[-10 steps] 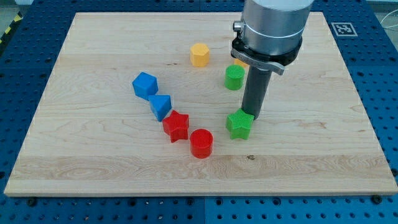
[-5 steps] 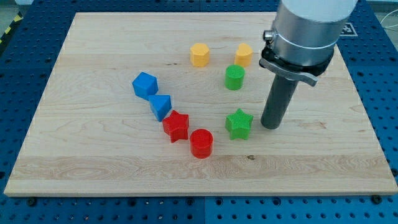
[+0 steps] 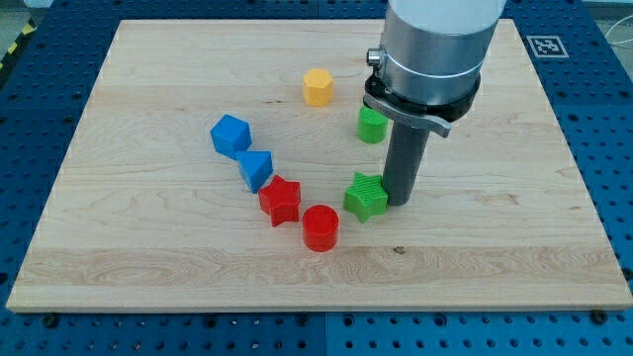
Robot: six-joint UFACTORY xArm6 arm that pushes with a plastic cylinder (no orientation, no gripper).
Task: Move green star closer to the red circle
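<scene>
Tip (image 3: 400,203) touching green star (image 3: 366,196) right side; red circle (image 3: 319,227) near.

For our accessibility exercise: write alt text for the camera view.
My tip touches the right side of the green star on a wooden board; the red circle sits lower left of the star, with other coloured blocks around.

My tip (image 3: 400,203) touches the right side of the green star (image 3: 365,196). Bare board lies between the star and the red circle (image 3: 319,227). The red star (image 3: 281,201) stands just left of that circle
</scene>
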